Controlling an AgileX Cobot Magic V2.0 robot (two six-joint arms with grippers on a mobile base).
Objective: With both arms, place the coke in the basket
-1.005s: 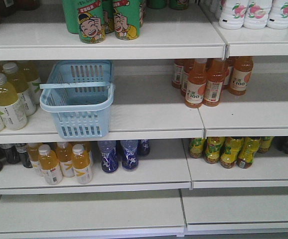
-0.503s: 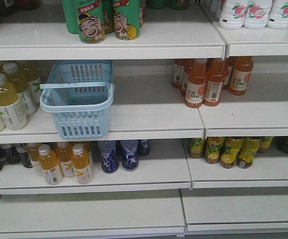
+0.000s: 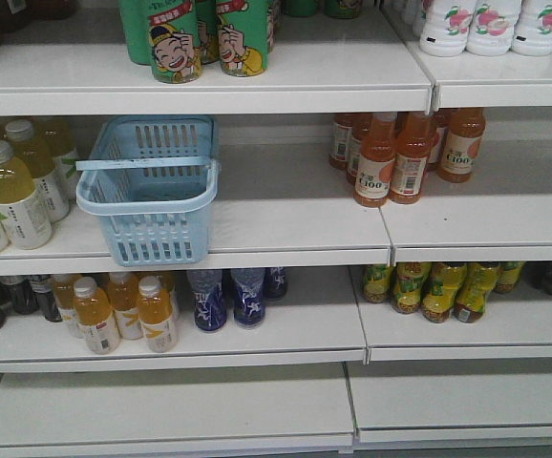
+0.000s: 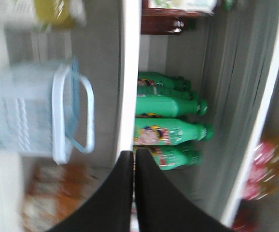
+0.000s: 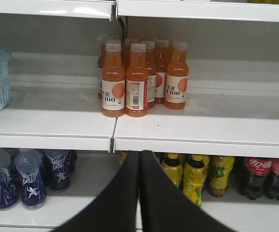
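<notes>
Matt pale-blue slotted plastic forms the basket [image 3: 157, 239] at nine o'clock in my front view, on smooth white shelves [image 3: 295, 224] with a dull sheen. At two o'clock, orange bottles [image 3: 376, 162] show clear, glossy plastic and slick labels. My left gripper [image 4: 133, 154] and right gripper [image 5: 139, 154] look smooth, matt black.

Light blue basket [image 3: 157, 234] with slots at left — orange bottles [image 3: 395, 157] at right, green bottles [image 3: 176, 43] with cartoon faces up top, white shelves [image 3: 286, 219].
</notes>
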